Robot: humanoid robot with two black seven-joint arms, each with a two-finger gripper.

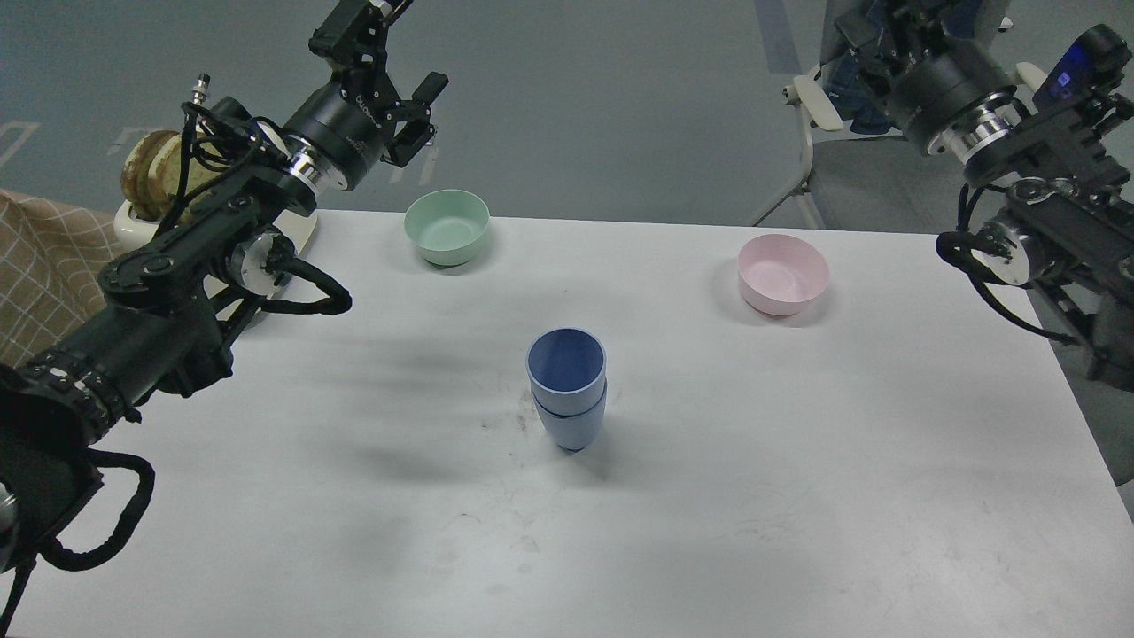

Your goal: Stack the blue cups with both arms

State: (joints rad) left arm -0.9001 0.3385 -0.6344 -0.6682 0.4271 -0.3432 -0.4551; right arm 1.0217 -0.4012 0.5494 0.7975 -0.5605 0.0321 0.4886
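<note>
You are seeing the blue cups [567, 390] standing nested, well below and between both grippers; the left gripper [390, 53] is holding its fingers apart, while the right gripper's [864, 31] state cannot be told.

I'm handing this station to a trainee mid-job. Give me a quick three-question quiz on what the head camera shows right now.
1. True or false: one blue cup sits nested inside the other near the middle of the table.
2. Which bowl stands on the left arm's side? A) pink B) mint-green C) neither
3. Fill in: neither hand touches the ____.

Key
1. True. The blue cups stand upright as one stack on the white table.
2. B. The mint-green bowl is there; the pink bowl is on the right arm's side.
3. Cups. The left hand is raised beyond the table's far edge, fingers apart; the right hand is raised too.
</note>
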